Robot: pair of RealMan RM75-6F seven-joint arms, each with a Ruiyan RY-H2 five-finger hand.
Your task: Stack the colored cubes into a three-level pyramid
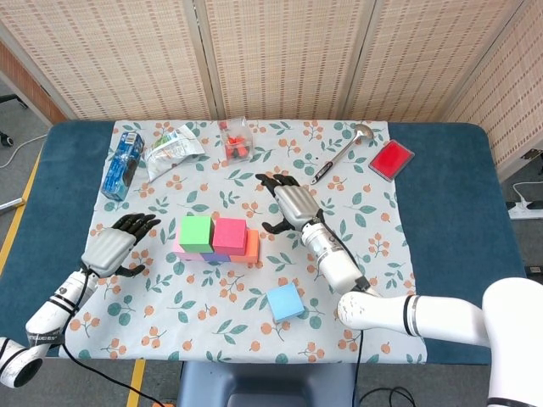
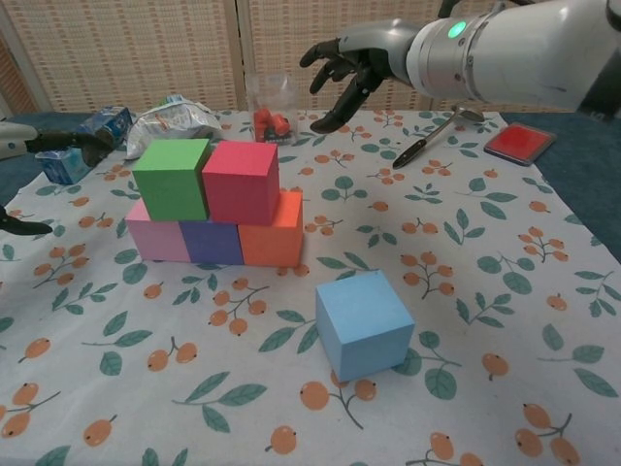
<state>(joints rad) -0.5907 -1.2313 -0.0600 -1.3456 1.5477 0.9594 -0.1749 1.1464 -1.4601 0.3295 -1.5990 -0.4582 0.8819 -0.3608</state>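
Fingers spread and empty, the right hand (image 1: 289, 206) hovers just right of the stack, clear of it, while the left hand (image 1: 114, 246) hangs open too, off to the stack's left. Between them, a green cube (image 1: 196, 233) and a pink cube (image 1: 228, 235) sit side by side on a base row whose orange cube (image 2: 273, 234) is at the right end. Nearer the table's front edge, well apart, a light blue cube (image 1: 285, 302) lies alone on the floral cloth (image 1: 356, 212).
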